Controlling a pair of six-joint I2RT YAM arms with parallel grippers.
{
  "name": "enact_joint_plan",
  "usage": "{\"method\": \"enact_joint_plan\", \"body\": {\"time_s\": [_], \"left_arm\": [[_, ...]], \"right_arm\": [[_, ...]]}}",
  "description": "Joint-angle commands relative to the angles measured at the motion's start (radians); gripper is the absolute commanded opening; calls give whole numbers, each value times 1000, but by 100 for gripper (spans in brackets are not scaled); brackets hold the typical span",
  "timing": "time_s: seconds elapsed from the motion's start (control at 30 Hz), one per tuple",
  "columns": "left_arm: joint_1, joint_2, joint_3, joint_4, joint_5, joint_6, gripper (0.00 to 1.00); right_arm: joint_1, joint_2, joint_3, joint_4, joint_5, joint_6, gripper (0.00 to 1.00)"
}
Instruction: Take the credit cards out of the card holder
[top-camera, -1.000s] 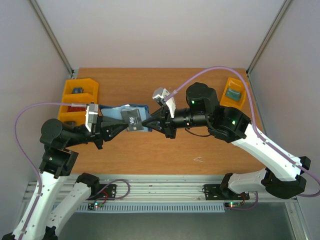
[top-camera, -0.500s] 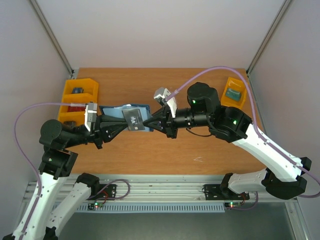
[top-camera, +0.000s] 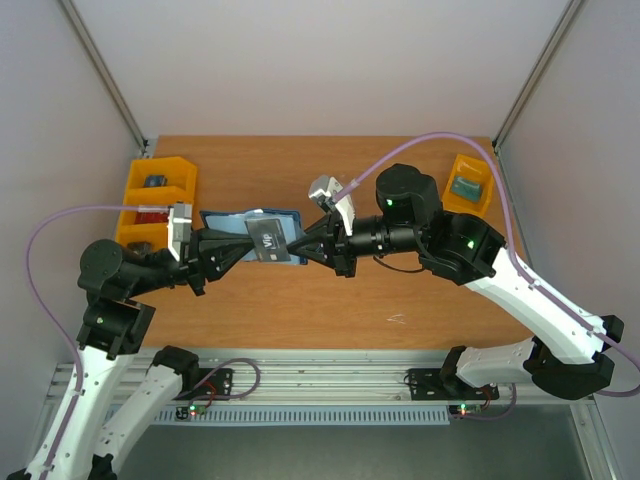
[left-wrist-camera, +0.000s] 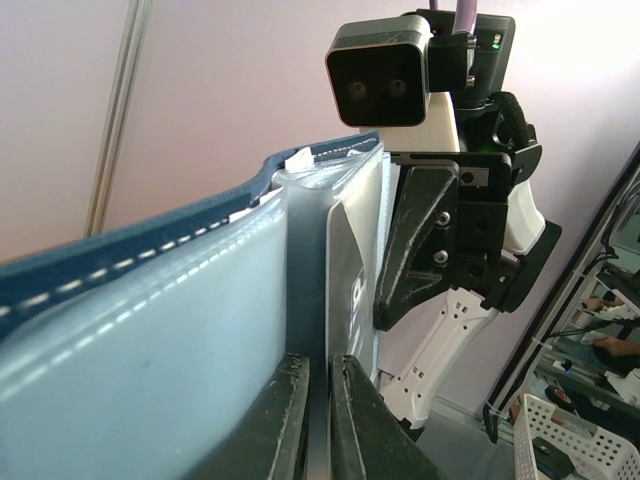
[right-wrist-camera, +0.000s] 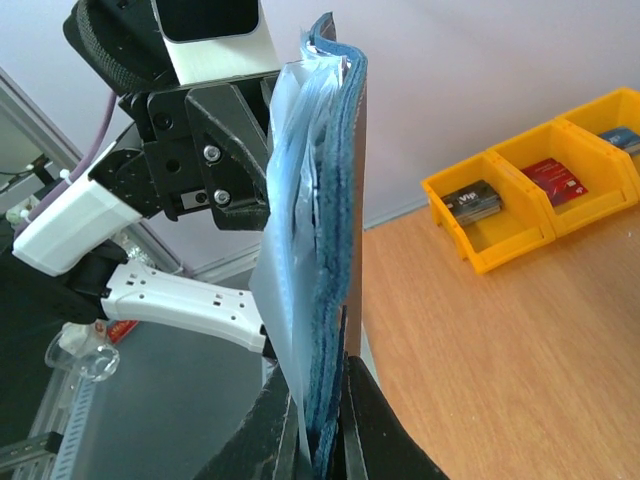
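We see the dark navy-blue folding fabric card holder (top-camera: 240, 221) held open in the air above the brown wooden table (top-camera: 400, 290), stretched between the two arms; it does not touch the table. The right gripper (top-camera: 300, 246) has its fingers pressed together on the navy outer edge of the card holder, as the right wrist view shows. The left gripper (top-camera: 252, 246) has its fingers almost together on a thin layer at the pale blue-grey inner pocket; whether the card's edge is also in that pinch we cannot tell.

A dark grey thin rectangular plastic card with white lettering (top-camera: 268, 240) sits partly out of the pocket, tilted, just beside the left fingertips (left-wrist-camera: 290, 420). A small white corner (left-wrist-camera: 297, 158) peeks from the top of the pocket; it may be a second card, but we cannot be sure.

We judge the card to be light, stiff and slick, so it should slide free if pinched flat on its exposed end and drawn along the pocket's length. The card holder is soft and floppy, and its clear sleeves look clingy, so it needs the opposing grip to stay taut. Pinching the sleeve together with the card would drag the whole holder rather than free the card.

Yellow plastic bins (right-wrist-camera: 530, 190) stand at the table's left and right sides.
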Motion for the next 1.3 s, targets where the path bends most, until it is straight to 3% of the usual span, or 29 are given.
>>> {"method": "enact_joint_plan", "body": {"time_s": [0.0, 0.27, 0.67, 0.73, 0.83, 1.07, 1.27], "left_arm": [[8, 6, -7, -5, -57, 39, 9], [8, 1, -9, -31, -21, 67, 9], [-24, 63, 7, 136, 20, 18, 16], [-31, 60, 2, 133, 47, 25, 14], [-33, 39, -4, 99, 61, 42, 0], [-30, -1, 18, -39, 39, 90, 0], [-22, 10, 24, -58, 52, 90, 0]], "right_arm": [[-3, -15, 9, 22, -63, -8, 1], [-3, -25, 13, 22, -84, -5, 1], [-3, 27, 40, 37, -127, -2, 1], [-3, 27, 39, 40, -110, -2, 1], [-3, 13, 28, 47, -84, -4, 1], [-33, -41, -9, 30, -39, -2, 1], [-67, -92, -37, -3, -5, -2, 1]]}}
